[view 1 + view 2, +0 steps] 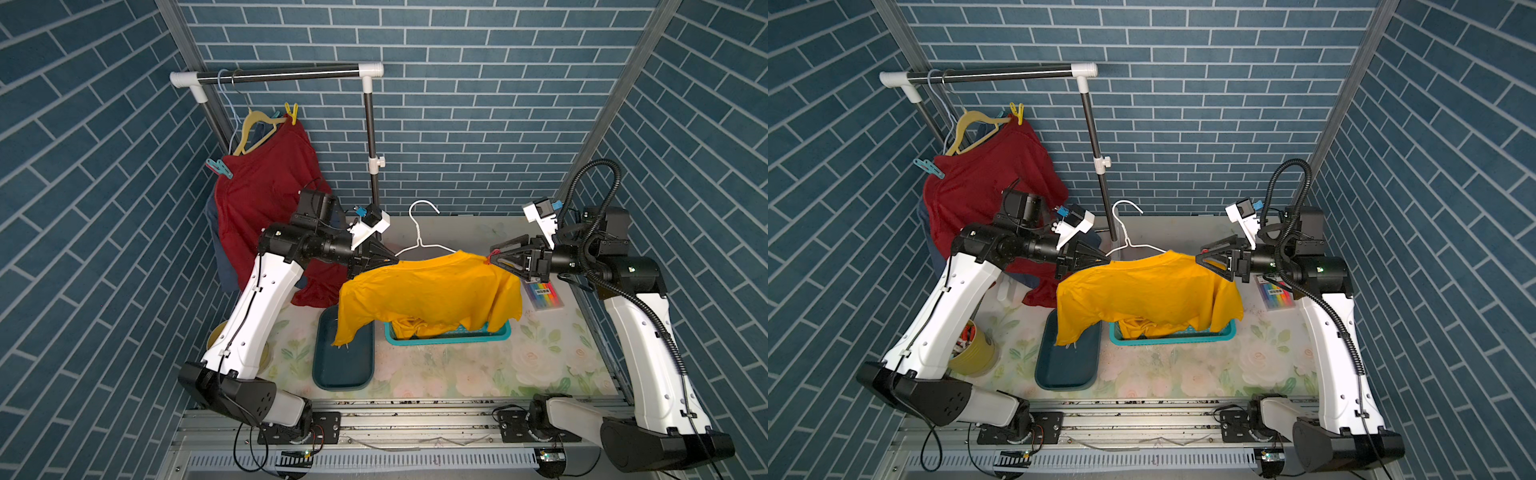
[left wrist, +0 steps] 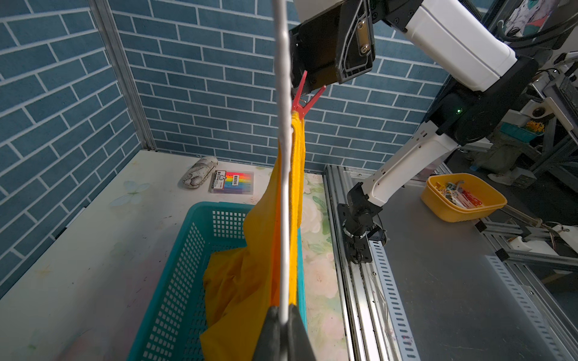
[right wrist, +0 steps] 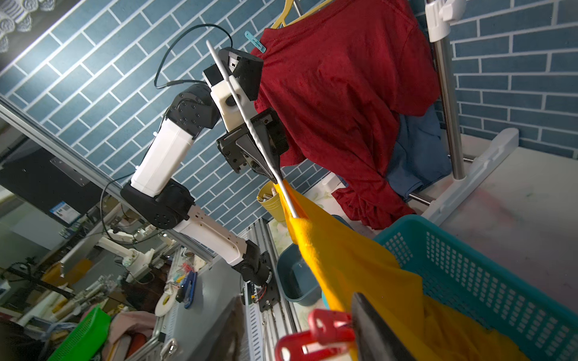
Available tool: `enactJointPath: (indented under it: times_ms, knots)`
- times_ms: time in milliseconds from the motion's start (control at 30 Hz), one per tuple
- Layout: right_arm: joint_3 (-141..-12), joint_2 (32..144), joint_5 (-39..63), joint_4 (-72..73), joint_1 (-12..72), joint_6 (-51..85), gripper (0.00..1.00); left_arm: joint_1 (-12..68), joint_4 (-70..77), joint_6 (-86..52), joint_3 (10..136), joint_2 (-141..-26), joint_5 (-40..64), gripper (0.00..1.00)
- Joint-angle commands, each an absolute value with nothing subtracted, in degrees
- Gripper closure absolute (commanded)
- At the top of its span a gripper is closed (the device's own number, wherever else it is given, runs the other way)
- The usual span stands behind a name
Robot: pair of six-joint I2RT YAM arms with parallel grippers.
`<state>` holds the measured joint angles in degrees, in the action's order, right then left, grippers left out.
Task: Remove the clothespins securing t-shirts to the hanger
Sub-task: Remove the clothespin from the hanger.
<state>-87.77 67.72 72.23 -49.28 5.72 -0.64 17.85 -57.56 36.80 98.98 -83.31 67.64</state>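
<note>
Left wrist view looks along the white hanger [image 2: 283, 187], whose wire is pinched between the closed tips of the left gripper [image 2: 283, 317] at one shoulder end. The orange-yellow t-shirt [image 2: 250, 281] is draped over that wire, and its hem sags into the teal basket [image 2: 187, 250] on the table [image 1: 457, 374]. At the far end of the hanger a red clothespin [image 2: 305, 101] clamps the shirt's shoulder onto the wire. Its two handles are splayed in a V between the jaws of the right gripper [image 2: 312, 83], which stand parted around them; whether the jaws press on the handles cannot be told. In both top views the hanger spans the gap between the two grippers above the basket, and one sleeve hangs over the dark tray [image 1: 345, 365] just beside it. In the right wrist view the red clothespin [image 3: 316, 334] sits right against one of the right gripper's fingers [image 3: 375, 328]. On the rack [image 1: 282, 74] at the back, the dark red t-shirt [image 1: 266, 199] hangs on a yellow hanger [image 1: 242, 137], with a yellow clothespin [image 1: 291, 112] on one shoulder and a teal clothespin [image 1: 219, 168] on the other, and the slate blue t-shirt [image 3: 419, 156] hangs behind it
</note>
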Motion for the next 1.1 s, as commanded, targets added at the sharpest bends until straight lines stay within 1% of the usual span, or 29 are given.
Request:
enactJointPath:
  times_ms: [0,67,167,200,333,367,433,467,567,600,667,767,800,833,967,1067]
  knots:
    - [-87.0,66.8,72.0,-50.1,5.6,-4.4,0.33,17.5,-56.9,36.3,100.4,-84.3,70.2,1.00]
    - [-86.8,66.3,72.1,-49.8,5.7,-4.7,0.30,17.6,-57.4,36.1,100.9,-84.9,70.5,1.00]
    - [-86.5,66.3,72.4,-49.3,5.7,-4.7,0.31,17.6,-58.5,36.0,101.6,-85.8,71.7,1.00]
    - [-86.5,66.5,72.6,-49.4,5.6,-4.7,0.35,17.6,-58.7,35.9,101.7,-86.1,72.0,1.00]
    - [-86.7,67.5,72.9,-49.4,5.7,-4.5,0.60,17.5,-58.9,35.1,102.0,-86.4,72.2,1.00]
    - [-86.7,67.5,72.9,-49.5,5.7,-4.5,0.64,17.5,-58.9,35.1,101.9,-86.2,72.1,1.00]
    - [-86.5,67.5,72.4,-49.5,5.7,-4.5,0.65,17.5,-58.9,35.1,102.0,-86.2,72.1,1.00]
    - [-86.5,67.5,72.2,-49.5,5.7,-4.5,0.61,17.6,-58.9,35.0,102.0,-86.2,72.2,1.00]
    - [-86.0,67.2,71.6,-49.4,5.6,-4.7,0.37,17.5,-59.0,34.6,102.3,-86.4,72.2,1.00]
    - [-85.8,67.1,71.6,-49.4,5.6,-4.8,0.33,17.6,-59.0,34.3,102.4,-86.5,72.2,1.00]
    - [-85.7,66.8,70.9,-49.4,5.6,-5.1,0.27,17.5,-59.0,33.5,102.9,-87.0,72.2,1.00]
    - [-85.7,66.3,69.8,-49.6,5.7,-5.8,0.27,17.5,-60.0,32.1,104.3,-88.3,72.2,1.00]
    - [-85.7,66.2,69.7,-49.6,5.7,-5.9,0.28,17.5,-60.5,31.9,104.8,-88.7,72.2,1.00]
    - [-85.8,66.3,69.6,-49.6,5.7,-5.9,0.31,17.5,-61.0,31.7,105.3,-89.2,72.3,1.00]
    - [-86.0,67.1,69.9,-49.7,5.7,-5.9,0.53,17.6,-61.2,30.8,105.8,-90.1,72.9,1.00]
    - [-86.1,67.5,69.0,-49.8,5.7,-5.9,0.64,17.5,-60.8,30.2,106.0,-90.2,73.0,1.00]
